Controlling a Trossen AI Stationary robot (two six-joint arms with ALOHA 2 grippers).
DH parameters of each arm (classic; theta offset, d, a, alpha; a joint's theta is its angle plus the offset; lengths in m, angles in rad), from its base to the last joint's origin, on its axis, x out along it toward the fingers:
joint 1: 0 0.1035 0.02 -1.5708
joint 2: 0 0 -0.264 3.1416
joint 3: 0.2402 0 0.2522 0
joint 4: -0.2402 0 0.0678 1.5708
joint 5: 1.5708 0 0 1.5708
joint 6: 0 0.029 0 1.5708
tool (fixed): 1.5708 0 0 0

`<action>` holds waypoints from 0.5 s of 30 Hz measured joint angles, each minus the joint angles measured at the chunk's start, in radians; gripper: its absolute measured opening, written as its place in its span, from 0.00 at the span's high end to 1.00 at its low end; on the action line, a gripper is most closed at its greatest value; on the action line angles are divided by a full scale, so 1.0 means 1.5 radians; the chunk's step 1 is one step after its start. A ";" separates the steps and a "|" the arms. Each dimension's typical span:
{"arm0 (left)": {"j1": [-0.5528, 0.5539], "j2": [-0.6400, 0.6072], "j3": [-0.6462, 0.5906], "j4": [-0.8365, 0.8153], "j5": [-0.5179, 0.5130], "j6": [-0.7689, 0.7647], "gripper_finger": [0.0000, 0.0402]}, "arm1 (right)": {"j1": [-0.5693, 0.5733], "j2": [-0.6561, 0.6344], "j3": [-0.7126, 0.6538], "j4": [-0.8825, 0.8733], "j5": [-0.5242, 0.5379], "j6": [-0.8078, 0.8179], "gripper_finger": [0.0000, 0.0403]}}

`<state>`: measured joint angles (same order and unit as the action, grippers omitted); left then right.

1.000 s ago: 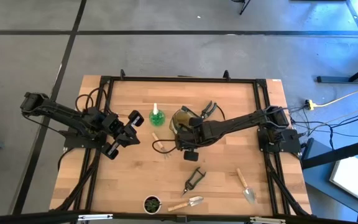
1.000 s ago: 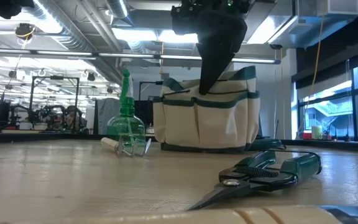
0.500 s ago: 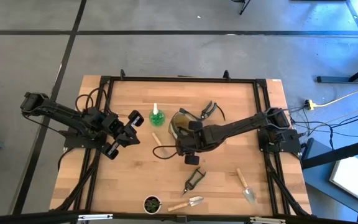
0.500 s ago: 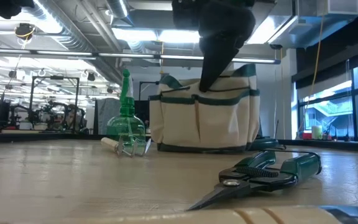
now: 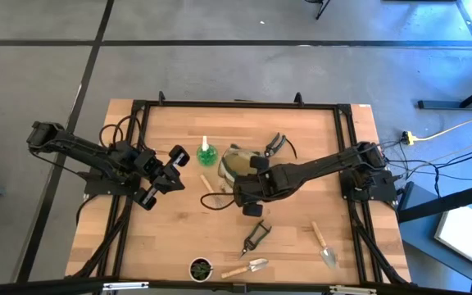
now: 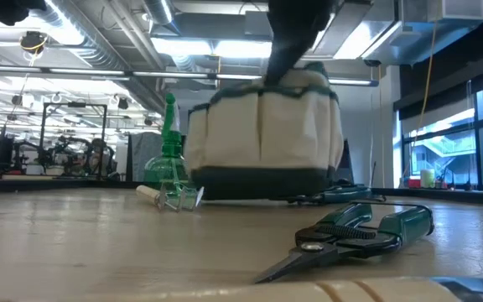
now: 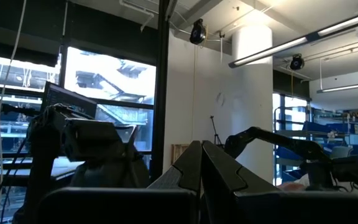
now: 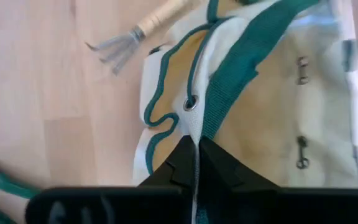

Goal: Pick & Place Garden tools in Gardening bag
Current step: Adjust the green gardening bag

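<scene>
Nothing readable anywhere in these shots, honestly. No labels, brand names, numbers or signs show up on the tools, the bag, the table or the room behind.

Even bright overhead light, soft shadows, ceiling strip-light glare in low view, nearest pruners [image 6: 350, 239] blurred

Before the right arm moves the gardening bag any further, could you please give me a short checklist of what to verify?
1. Right end effector shut on the gardening bag rim: ok.
2. Bag standing upright with mouth open: not ok, it looks tilted in the low view.
3. Fork beside the bag, clear of it: ok.
4. Spray bottle standing clear of the bag: ok.
5. Left end effector parked away, shut, empty: ok.
</scene>
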<state>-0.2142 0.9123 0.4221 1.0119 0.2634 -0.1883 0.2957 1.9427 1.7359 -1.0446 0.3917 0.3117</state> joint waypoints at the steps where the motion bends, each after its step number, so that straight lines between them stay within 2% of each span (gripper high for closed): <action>1: 0.000 0.000 0.000 0.000 0.000 0.000 0.99 | 0.002 0.000 0.001 0.004 0.000 0.000 0.96; 15: 0.000 0.000 0.000 0.001 0.000 -0.005 0.99 | 0.030 0.000 -0.005 -0.005 -0.016 0.054 0.96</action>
<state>-0.2142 0.9123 0.4221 1.0126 0.2634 -0.1959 0.3413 1.9427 1.7287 -1.0526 0.3681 0.3923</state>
